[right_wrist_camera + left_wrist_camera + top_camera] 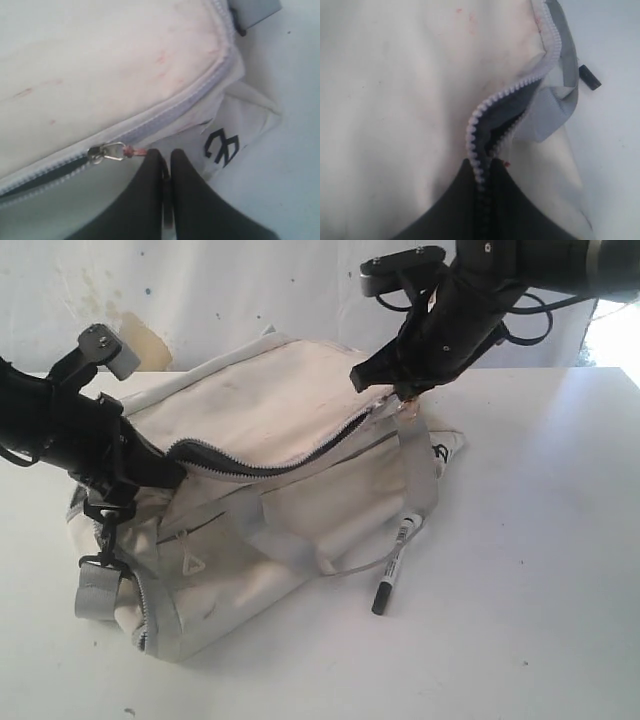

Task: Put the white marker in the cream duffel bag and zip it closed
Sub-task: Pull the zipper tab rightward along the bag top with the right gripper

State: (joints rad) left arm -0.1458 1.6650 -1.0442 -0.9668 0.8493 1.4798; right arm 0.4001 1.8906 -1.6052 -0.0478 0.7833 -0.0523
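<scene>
- The white marker (393,565) lies on the table (540,540), just beside the logo end of the cream duffel bag (270,390) and near a grey strap (420,465). It is outside the bag, cap end pointing away from it.
- The right gripper (165,157) has its jaws pinched together on the short reddish pull cord (134,149) tied to the zipper slider (97,152), close to the black logo (221,146).
- The left gripper (482,167) is clamped narrow on the zipper edge at the bag's opposite end, anchoring the fabric.
- Between the two grippers the top zipper gapes, showing dark lining. Past the slider, toward the logo, the teeth are meshed.
- With the marker not yet inside, the step in hand looks like opening the mouth wide enough for the drop.
- To do it well, pull the cord along the line of the teeth rather than upward, so the slider does not jam where the zipper curves over the end.
- Hold the left grip firm and low, since soft fabric will bunch if that anchor follows the pull.
- The cord is thin, so a jerk could slip it from the fingers. A steady draw suits it better.
- Stop once the gap would clearly admit the marker.
</scene>
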